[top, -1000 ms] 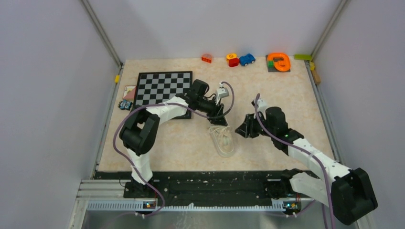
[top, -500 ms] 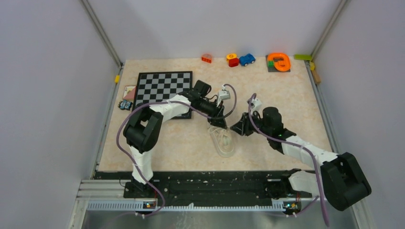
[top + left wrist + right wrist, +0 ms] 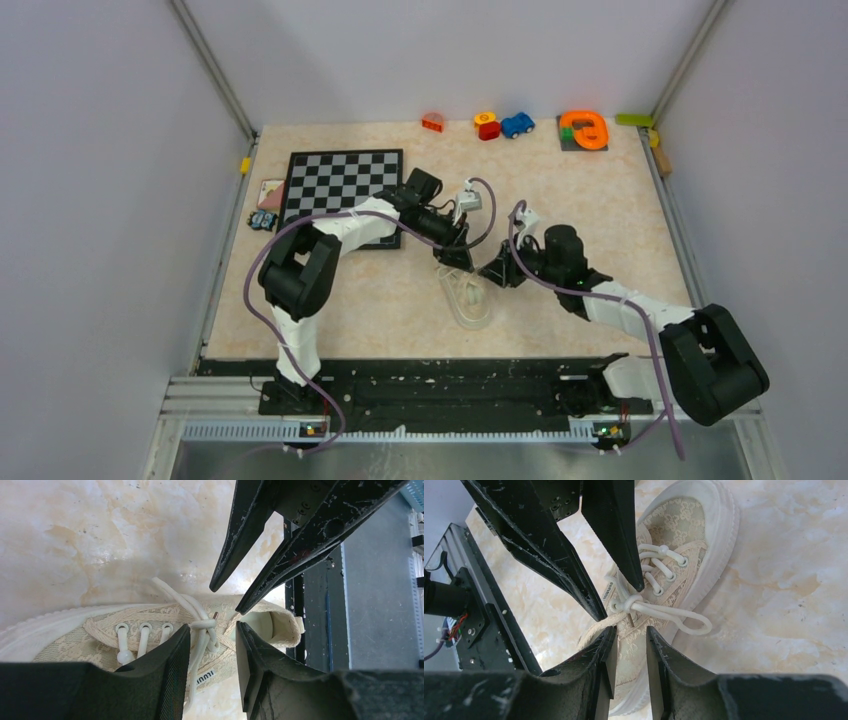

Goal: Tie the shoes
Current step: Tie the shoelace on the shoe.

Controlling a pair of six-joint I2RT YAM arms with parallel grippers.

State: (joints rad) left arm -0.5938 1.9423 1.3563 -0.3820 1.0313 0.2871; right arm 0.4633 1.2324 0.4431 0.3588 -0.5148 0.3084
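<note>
Small tag (image 3: pixel 204 676) on the sneaker (image 3: pixel 100 625) tongue, dark letters resembling "IUUI", not clearly legible

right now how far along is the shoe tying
Done: the laces on the shoe are crossed into a first knot. In hand: the left gripper and right gripper both sit around that knot, jaws apart, neither clamping lace. Left: no bow shows; one loose loop trails over the shoe's side, so a bow is yet to be tied.
</note>
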